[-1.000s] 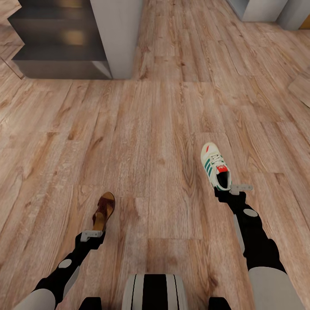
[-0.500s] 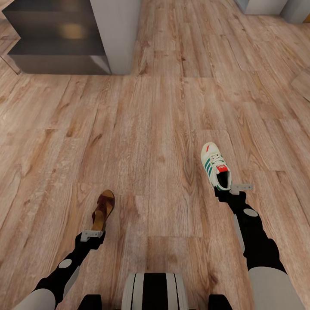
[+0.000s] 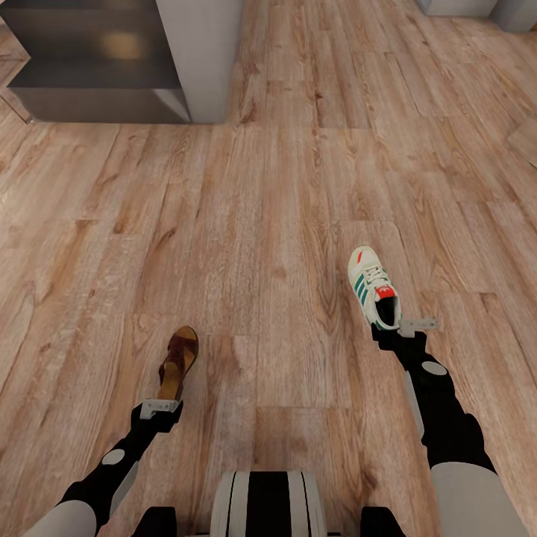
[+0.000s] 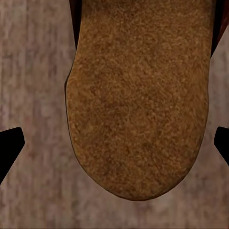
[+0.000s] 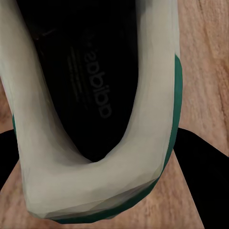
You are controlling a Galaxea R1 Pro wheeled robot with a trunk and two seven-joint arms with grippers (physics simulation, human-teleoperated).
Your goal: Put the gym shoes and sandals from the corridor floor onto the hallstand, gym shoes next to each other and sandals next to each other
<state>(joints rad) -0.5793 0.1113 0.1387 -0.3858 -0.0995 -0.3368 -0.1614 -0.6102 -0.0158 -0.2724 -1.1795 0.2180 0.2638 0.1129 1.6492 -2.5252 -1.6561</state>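
One dark brown sandal lies on the corridor floor, toe pointing away. My left gripper sits at its heel and is open. In the left wrist view the tan footbed lies between the two black fingertips, with floor showing on both sides. A white gym shoe with green stripes and a red tongue is gripped at its heel by my right gripper. The right wrist view shows the heel collar pinched between the black fingers.
A pale grey unit with dark stepped levels stands at the far left; I cannot tell whether it is the hallstand. Pale furniture bases sit at the far right. My base shows at the bottom.
The camera has moved: the floor, the grey unit and the sandal drifted slightly up the picture. The gym shoe kept its place with my right gripper. Both grippers look unchanged.
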